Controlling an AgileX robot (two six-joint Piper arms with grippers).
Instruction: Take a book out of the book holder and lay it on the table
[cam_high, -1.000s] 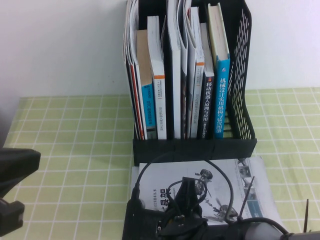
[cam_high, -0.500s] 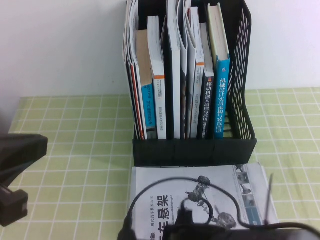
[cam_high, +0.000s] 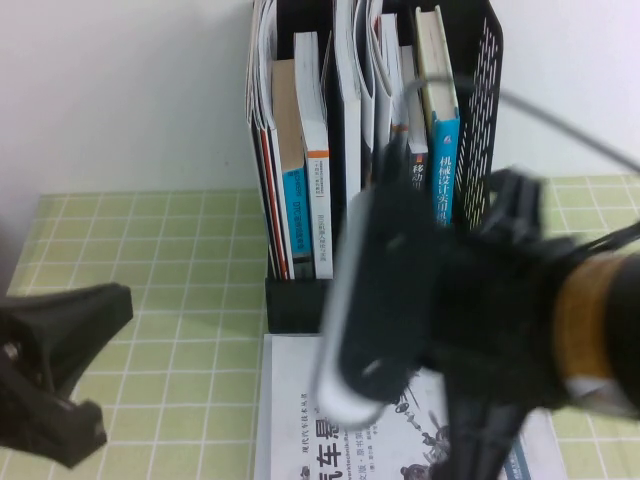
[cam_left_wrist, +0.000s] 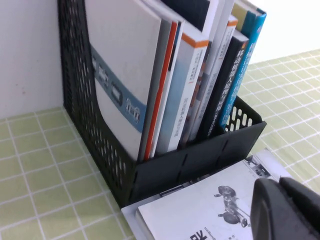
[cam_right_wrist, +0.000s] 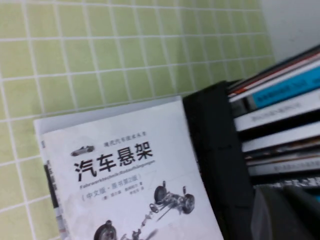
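Observation:
The book (cam_high: 292, 400) lies flat on the table (cam_high: 150, 250), face up, right in front of the book holder (cam_high: 292, 302). Its whitish cover with black characters and a chassis drawing shows in the right wrist view (cam_right_wrist: 130, 165) and the left wrist view (cam_left_wrist: 200, 210). The black mesh holder (cam_left_wrist: 165, 170) stands upright, full of books. My right gripper (cam_right_wrist: 284, 212) hovers above the holder's front (cam_right_wrist: 215, 140) and holds nothing; its arm (cam_high: 520, 300) is raised, blurred, and hides part of the holder and book. My left gripper (cam_high: 95, 335) is high at the left, shut and empty (cam_left_wrist: 281, 200).
Several books stand in the holder, among them a thick blue-spined one (cam_high: 444, 170) at its right end. A white wall rises behind. Green grid cloth lies bare to the left of the holder and to its right (cam_high: 590, 215).
My right arm has risen from low over the book to high in front of the holder, moving fast and blurred. The book stays flat on the table. My left gripper has edged rightward.

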